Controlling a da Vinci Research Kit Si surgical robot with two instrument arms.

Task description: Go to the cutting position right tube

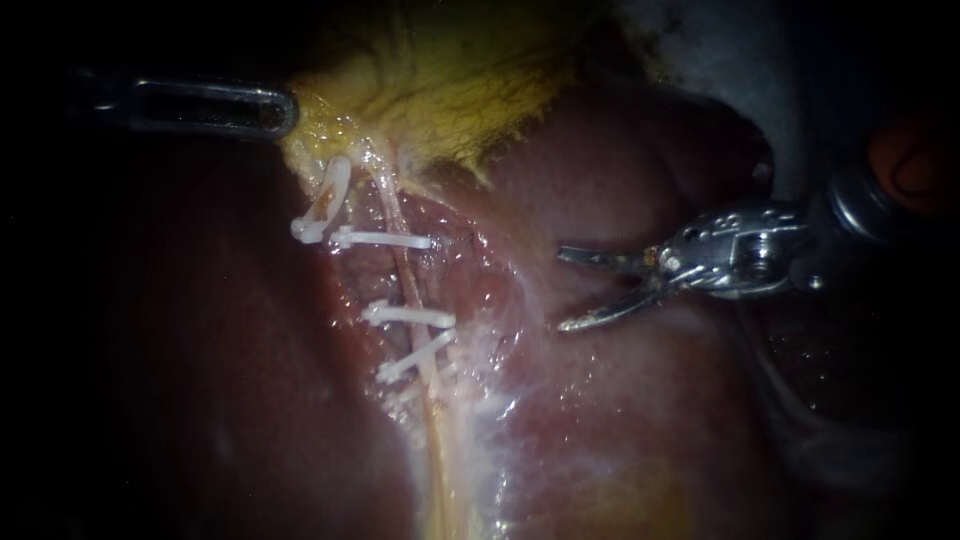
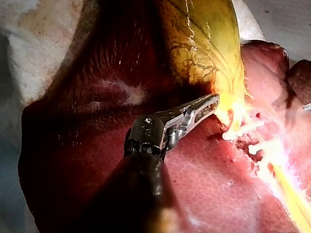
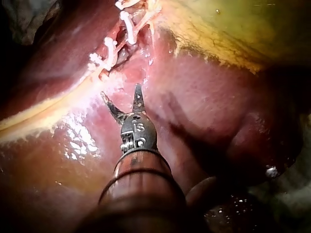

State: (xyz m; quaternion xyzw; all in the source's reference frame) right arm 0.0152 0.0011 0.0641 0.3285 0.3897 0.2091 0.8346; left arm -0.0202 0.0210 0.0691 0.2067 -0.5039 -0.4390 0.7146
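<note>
Light pools on the middle: the clips (image 1: 395,240) and the wet tube (image 1: 408,280) glare white, while the liver (image 1: 200,400) sinks into black toward the edges. The right instrument (image 1: 565,289) glints; in its wrist view a dark shadow lies beside it.

Liver (image 1: 640,420) is viewed close by endoscope; wrist views are taken along left instrument (image 2: 214,103) and right instrument (image 3: 120,90) toward clips (image 1: 410,316), shared by all.

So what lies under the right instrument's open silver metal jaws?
Wet red-brown liver shows in the gap of the right instrument. The white plastic clips on the thin pale tube lie aside. Tissue directly beneath each jaw is covered.
</note>
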